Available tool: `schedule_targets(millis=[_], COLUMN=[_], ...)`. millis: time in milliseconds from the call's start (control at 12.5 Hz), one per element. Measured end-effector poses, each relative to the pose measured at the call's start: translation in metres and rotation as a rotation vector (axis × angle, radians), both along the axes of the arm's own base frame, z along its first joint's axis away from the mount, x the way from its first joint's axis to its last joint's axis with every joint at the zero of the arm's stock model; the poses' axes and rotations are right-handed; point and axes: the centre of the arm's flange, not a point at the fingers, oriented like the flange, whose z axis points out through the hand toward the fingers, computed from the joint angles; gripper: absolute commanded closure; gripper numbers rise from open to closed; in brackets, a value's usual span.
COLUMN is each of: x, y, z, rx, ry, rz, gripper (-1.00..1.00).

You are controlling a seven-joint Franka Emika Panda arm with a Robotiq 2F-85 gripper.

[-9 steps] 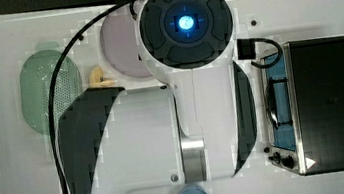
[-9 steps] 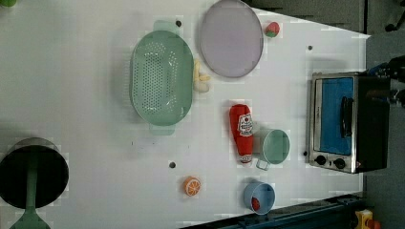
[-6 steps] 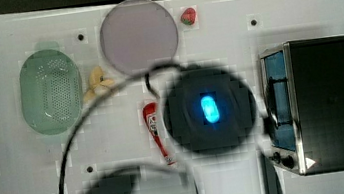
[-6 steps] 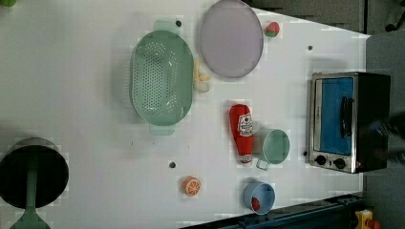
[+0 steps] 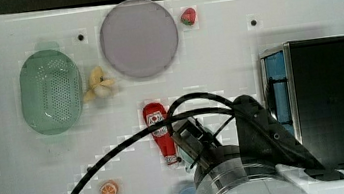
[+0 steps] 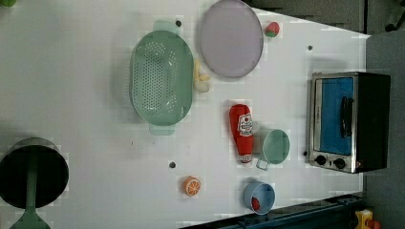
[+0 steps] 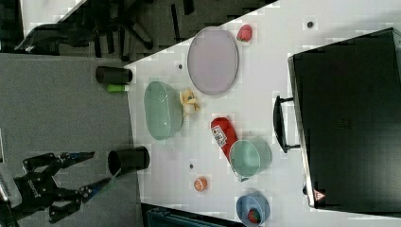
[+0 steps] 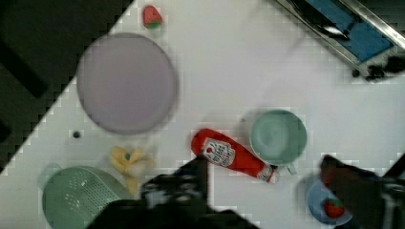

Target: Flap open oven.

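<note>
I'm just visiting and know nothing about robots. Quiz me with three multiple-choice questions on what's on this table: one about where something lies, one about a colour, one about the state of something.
1. In the left view, what lies right beside the green cup, on its left?
A. the orange slice
B. the ketchup bottle
C. the strawberry

2. What colour is the perforated colander?
A. green
B. red
C. black

3. How does the oven door stand?
A. flapped fully open
B. taken off
C. shut

Answers:
1. B: the red ketchup bottle lies alongside the cup, while the orange slice and strawberry sit farther off.
2. A: the colander is pale green in the top, left and right views.
3. C: the blue glass door sits flush in the silver frame, with the black handle on it.
</note>
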Motion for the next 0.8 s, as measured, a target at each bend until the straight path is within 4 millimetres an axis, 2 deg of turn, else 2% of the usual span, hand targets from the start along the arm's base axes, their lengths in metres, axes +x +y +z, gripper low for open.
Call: schedule_targets(millis=[80, 240, 320, 560, 800], x=[0.004, 0.015, 0.021, 0.03, 0.031], y=[0.002, 0.002, 0.003, 0.005, -0.004], z=[-0.005, -0.028, -0.042, -0.081, -0.114], rx=[0.0, 0.004, 0.005, -0.006, -0.017], ry=[0.012, 0.067, 0.096, 0.184, 0.252], rz=[0.003, 0.005, 0.007, 0.026, 0.177], gripper=[0.09, 0.55, 0.65, 0.65, 0.65])
